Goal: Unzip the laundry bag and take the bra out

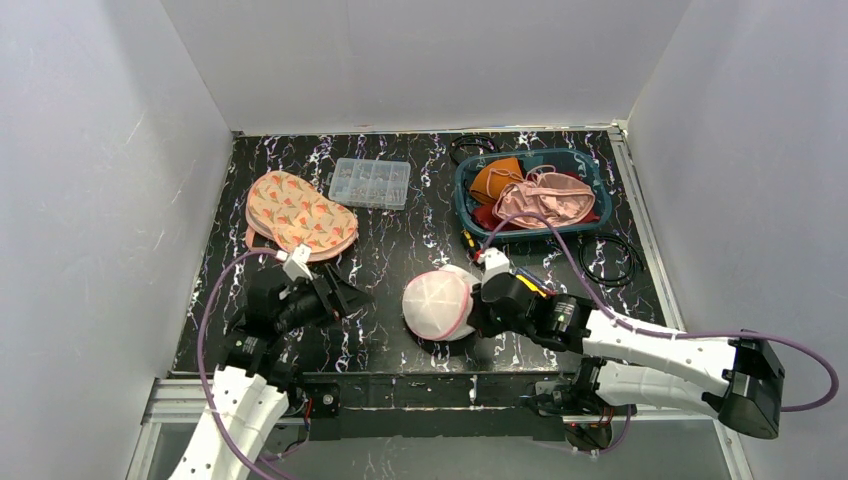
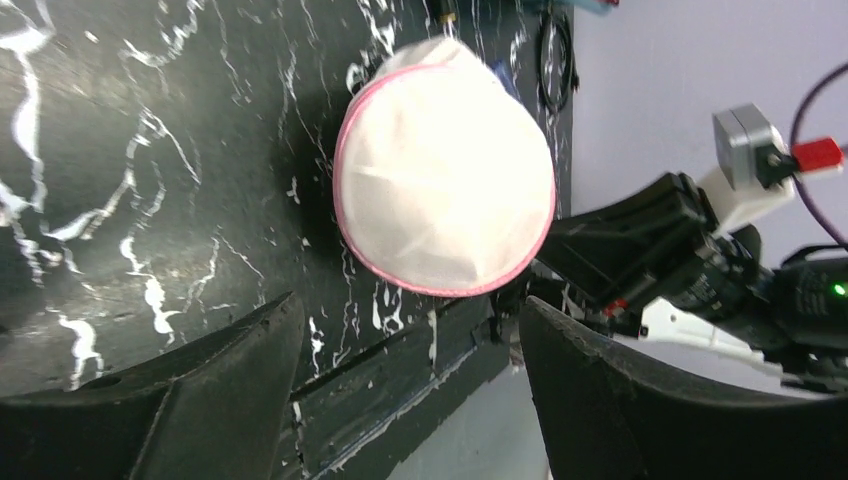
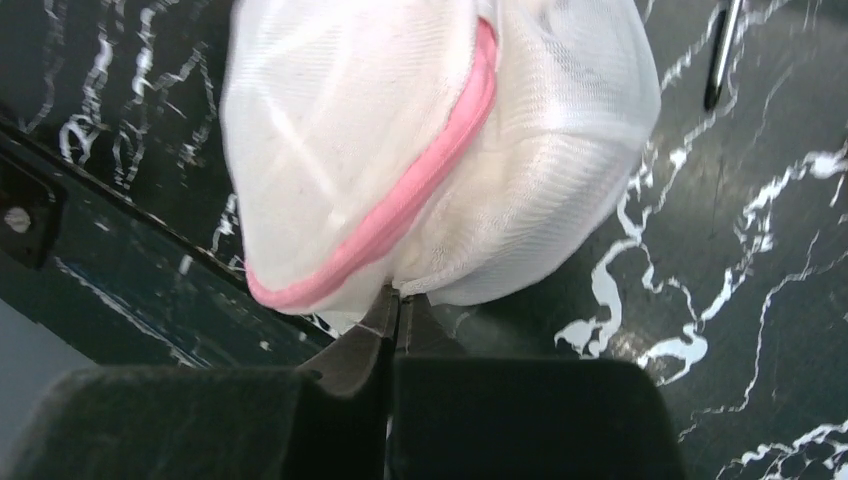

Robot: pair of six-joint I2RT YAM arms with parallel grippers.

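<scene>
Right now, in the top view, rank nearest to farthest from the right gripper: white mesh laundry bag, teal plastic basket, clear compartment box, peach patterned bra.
1. White mesh laundry bag: right gripper pinches it.
2. Teal plastic basket: back right.
3. Clear compartment box: back centre.
4. Peach patterned bra: left.

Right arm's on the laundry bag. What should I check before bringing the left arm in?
1. Right gripper shut on the laundry bag edge: ok.
2. Pinch sits on the zipper pull: cannot tell.
3. Left gripper open: ok.
4. Table between left gripper and bag free of clutter: ok.
5. Bag unzipped: cannot tell; no gap shows.
</scene>
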